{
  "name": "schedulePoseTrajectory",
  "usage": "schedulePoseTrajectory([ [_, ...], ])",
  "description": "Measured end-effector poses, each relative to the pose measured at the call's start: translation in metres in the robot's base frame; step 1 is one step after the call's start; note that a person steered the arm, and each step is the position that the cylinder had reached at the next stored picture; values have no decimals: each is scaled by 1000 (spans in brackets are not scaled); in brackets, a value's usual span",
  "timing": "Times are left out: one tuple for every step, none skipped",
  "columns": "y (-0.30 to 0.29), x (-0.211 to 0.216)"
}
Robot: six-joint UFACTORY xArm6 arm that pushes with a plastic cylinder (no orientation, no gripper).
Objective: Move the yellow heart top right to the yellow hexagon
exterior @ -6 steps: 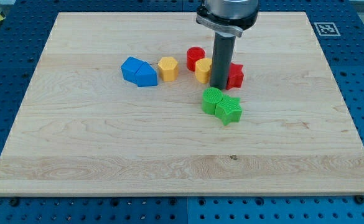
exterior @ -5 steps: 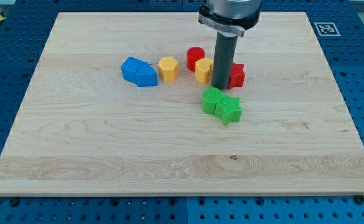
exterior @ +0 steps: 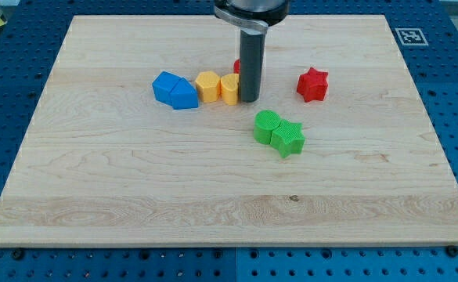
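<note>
The yellow heart (exterior: 229, 88) lies on the wooden board, touching the right side of the yellow hexagon (exterior: 208, 85). My tip (exterior: 249, 99) stands against the heart's right side. The rod hides most of a red block (exterior: 237, 66) behind it, near the view's top.
Two blue blocks (exterior: 174, 90) sit together left of the hexagon. A red star (exterior: 312, 84) lies to the right of the rod. A green round block (exterior: 266, 125) and a green star (exterior: 289, 138) sit touching below my tip. The board's edge (exterior: 236, 247) runs along the view's bottom.
My tip has moved left, pushing the yellow heart left until it touches the yellow hexagon. The red star is now uncovered and stands apart on the right.
</note>
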State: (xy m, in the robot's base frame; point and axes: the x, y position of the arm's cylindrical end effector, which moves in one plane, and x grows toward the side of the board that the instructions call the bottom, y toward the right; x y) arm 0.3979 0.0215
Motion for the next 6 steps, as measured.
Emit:
schedulePoseTrajectory([
  [-27, 3],
  [-43, 3],
  [-44, 3],
  [-36, -3],
  [-35, -24],
  [-35, -24],
])
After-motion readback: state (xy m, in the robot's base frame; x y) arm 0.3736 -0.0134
